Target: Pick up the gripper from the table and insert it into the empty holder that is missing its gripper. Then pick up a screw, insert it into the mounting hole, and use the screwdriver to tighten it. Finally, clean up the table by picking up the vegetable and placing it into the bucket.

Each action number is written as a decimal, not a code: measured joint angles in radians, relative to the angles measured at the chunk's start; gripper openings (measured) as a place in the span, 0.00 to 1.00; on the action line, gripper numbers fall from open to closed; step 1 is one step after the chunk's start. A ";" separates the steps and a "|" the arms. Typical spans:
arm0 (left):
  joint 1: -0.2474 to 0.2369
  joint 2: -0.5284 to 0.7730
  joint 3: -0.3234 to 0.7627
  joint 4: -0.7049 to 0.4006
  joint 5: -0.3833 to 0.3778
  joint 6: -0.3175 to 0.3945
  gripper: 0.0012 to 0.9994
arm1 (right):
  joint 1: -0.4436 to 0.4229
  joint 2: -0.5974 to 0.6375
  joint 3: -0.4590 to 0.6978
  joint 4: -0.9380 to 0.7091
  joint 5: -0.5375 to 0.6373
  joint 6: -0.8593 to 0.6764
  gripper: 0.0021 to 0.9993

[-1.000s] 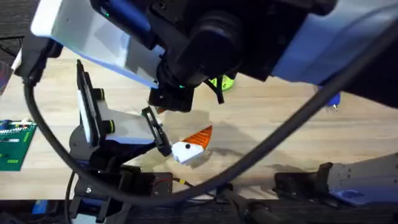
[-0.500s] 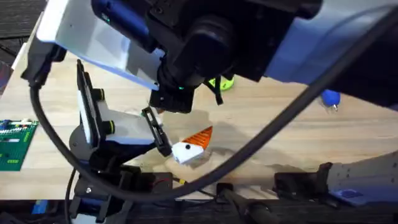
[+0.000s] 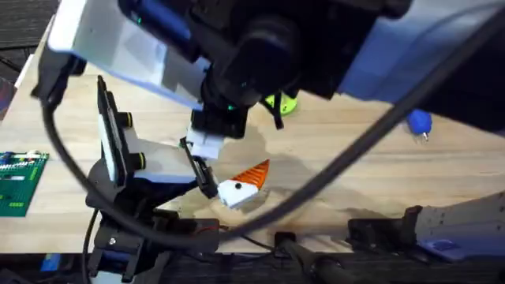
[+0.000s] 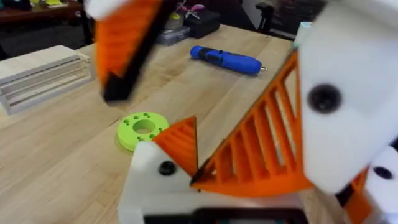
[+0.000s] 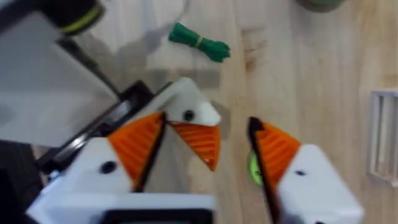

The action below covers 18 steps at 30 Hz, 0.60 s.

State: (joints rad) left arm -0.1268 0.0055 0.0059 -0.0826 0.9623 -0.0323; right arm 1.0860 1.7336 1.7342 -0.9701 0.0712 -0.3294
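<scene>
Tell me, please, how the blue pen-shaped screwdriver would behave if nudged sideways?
Lying on its side on the wooden table, the bright blue pen-shaped screwdriver would probably roll on its rounded barrel. It looks like smooth rigid plastic, so likely stiff but slippery.

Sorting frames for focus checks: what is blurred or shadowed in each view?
Overhead: the arm under the camera is dark and blurred; the white mount casts a soft shadow. Left wrist: nearest white-and-orange parts blurred, blue screwdriver clearer. Right wrist: green vegetable slightly soft.

A green perforated disc (image 4: pixel 143 129), a green vegetable and a white slatted rack (image 4: pixel 43 76) lie on the wooden table (image 4: pixel 56 168).
</scene>
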 joint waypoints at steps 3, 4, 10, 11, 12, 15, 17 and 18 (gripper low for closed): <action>0.000 0.000 0.000 0.000 -0.001 -0.002 0.99 | -0.023 0.000 0.004 0.014 0.010 0.009 0.99; 0.000 0.000 0.000 0.001 -0.001 -0.002 0.99 | -0.026 0.000 0.004 0.019 0.009 0.018 0.99; 0.000 0.000 0.000 0.000 0.004 0.002 0.99 | -0.073 0.000 0.004 0.090 -0.017 0.120 0.99; 0.000 0.000 0.000 0.000 0.004 0.002 0.99 | -0.090 0.000 0.004 0.099 -0.018 0.139 0.99; 0.000 0.000 0.000 0.000 0.003 0.002 0.99 | -0.106 0.000 0.004 0.107 -0.019 0.156 0.99; 0.000 0.000 0.000 0.000 0.004 0.002 0.99 | -0.157 0.000 0.004 0.124 -0.020 0.201 0.99; 0.000 0.000 0.000 0.000 0.004 0.002 0.99 | -0.189 0.000 0.004 0.130 -0.020 0.219 0.99; 0.000 0.000 0.000 0.000 0.004 0.002 0.99 | -0.203 0.000 0.004 0.130 -0.020 0.225 0.99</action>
State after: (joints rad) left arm -0.1268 0.0055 0.0059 -0.0822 0.9661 -0.0307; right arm 0.8827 1.7340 1.7386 -0.8402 0.0513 -0.1042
